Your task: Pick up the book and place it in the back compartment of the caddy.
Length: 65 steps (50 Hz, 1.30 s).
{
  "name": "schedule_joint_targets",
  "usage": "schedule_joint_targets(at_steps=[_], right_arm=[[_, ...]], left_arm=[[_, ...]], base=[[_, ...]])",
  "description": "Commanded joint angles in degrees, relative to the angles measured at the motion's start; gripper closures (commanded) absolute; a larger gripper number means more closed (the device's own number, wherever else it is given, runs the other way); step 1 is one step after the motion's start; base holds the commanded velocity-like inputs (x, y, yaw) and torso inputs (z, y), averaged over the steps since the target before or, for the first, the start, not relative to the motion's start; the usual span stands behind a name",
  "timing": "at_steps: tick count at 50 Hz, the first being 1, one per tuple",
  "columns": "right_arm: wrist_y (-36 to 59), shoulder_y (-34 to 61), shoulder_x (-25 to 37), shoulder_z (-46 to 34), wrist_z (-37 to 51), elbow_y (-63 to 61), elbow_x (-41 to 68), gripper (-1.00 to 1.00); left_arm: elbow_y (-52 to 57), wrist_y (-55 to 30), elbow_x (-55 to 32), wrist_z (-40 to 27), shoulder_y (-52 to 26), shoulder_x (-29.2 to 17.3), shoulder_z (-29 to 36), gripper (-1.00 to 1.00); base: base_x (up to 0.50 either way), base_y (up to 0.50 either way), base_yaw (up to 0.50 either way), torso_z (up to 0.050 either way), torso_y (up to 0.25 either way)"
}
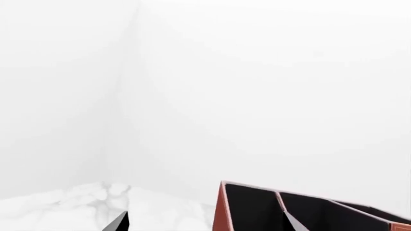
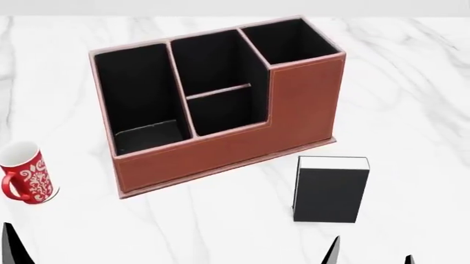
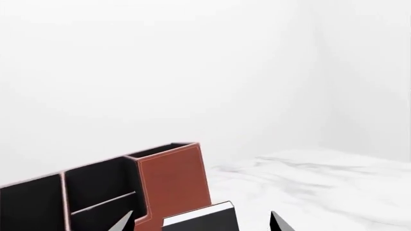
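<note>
The right gripper (image 2: 371,252) is hovering with its fingers spread, holding nothing; the left gripper (image 2: 13,245) barely shows, state unclear. The book (image 2: 331,190) is standing on the table (image 2: 411,99), just before the caddy (image 2: 242,140). A mug (image 2: 28,173) is lying left.

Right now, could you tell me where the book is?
In the head view, the book stands upright on the marble table, on the robot's right, just in front of the caddy's right end and clear of it.
</note>
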Motion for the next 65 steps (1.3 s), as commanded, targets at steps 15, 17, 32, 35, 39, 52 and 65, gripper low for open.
schedule_joint_targets(at_steps=[15, 17, 32, 35, 39, 52, 65], right_arm=[[-0.3, 0.2, 0.8, -0.9, 0.8, 0.2, 0.6, -1.0], [-0.3, 0.2, 0.8, -0.9, 0.9, 0.2, 0.7, -1.0], [-0.6, 0.2, 1.2, -1.4, 1.4, 0.3, 0.7, -1.0], [-0.7, 0.3, 1.3, -1.5, 1.4, 0.4, 0.8, -1.0], [-0.6, 0.3, 1.4, -1.7, 1.6, 0.4, 0.7, -1.0], [-1.2, 0.4, 1.6, -2.3, 1.9, 0.7, 0.3, -1.0], [-1.3, 0.5, 2.0, -2.6, 2.2, 0.7, 0.7, -1.0]], left_arm=[[-0.6, 0.6, -0.6, -0.7, -0.3, -0.7, 0.6, -1.0], [-0.5, 0.6, -0.6, -0.8, -0.2, -0.7, 0.6, -1.0], [-0.3, 0.7, -0.7, -1.3, -0.1, -1.1, 1.0, -1.0], [-0.3, 0.7, -0.7, -1.4, -0.1, -1.1, 1.0, -1.0], [-0.5, 0.9, -0.7, -1.5, -0.2, -1.2, 1.1, -1.0], [-0.6, 0.8, -0.6, -1.9, -0.2, -1.4, 1.6, -1.0], [-0.4, 0.7, -0.9, -2.3, -0.3, -1.7, 1.8, -1.0]], base=[[0.0, -0.13, 0.0, 0.0, 0.0], [0.0, -0.13, 0.0, 0.0, 0.0], [0.0, -0.13, 0.0, 0.0, 0.0], [0.0, -0.13, 0.0, 0.0, 0.0], [0.0, -0.12, 0.0, 0.0, 0.0], [0.0, -0.14, 0.0, 0.0, 0.0], [0.0, -0.14, 0.0, 0.0, 0.0]])
